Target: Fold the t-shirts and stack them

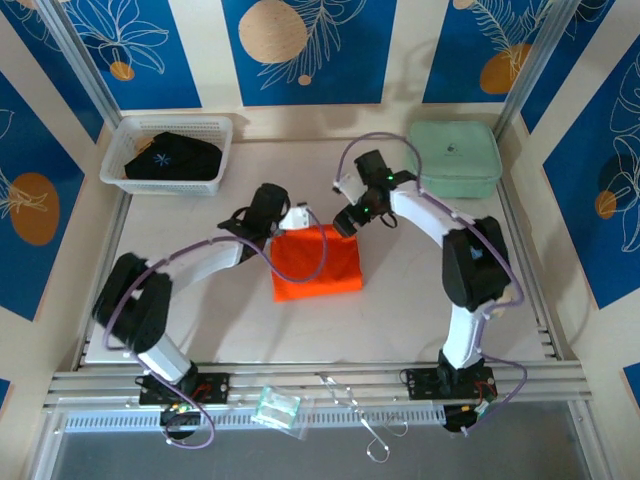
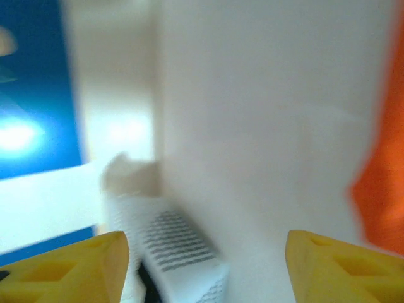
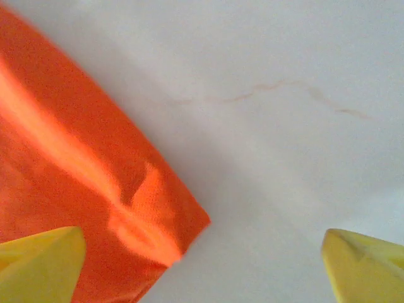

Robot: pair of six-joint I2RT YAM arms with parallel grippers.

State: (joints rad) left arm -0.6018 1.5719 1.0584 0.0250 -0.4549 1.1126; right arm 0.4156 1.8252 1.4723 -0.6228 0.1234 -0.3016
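Neatly folded orange t-shirt [image 1: 317, 262] lies beside left gripper [image 2: 205, 255] and right gripper [image 3: 202, 255]

I see a plain bright orange t-shirt [image 1: 316, 263] on the pale cream table [image 1: 200, 330]. At its far left corner, a white mesh basket [image 1: 222, 150] holds a black t-shirt [image 1: 190, 165] with a light-blue mark [image 1: 162, 158]; far right, a mint-green box [image 1: 455, 158]. The wall panels [image 1: 300, 80] are blue with white leaf outlines and golden discs.

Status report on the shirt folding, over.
Left gripper open, empty; right gripper open, empty, by orange t-shirt corner. Orange t-shirt folded, mid-table. Black t-shirt in white basket, not yet stacked. Nothing blocking.
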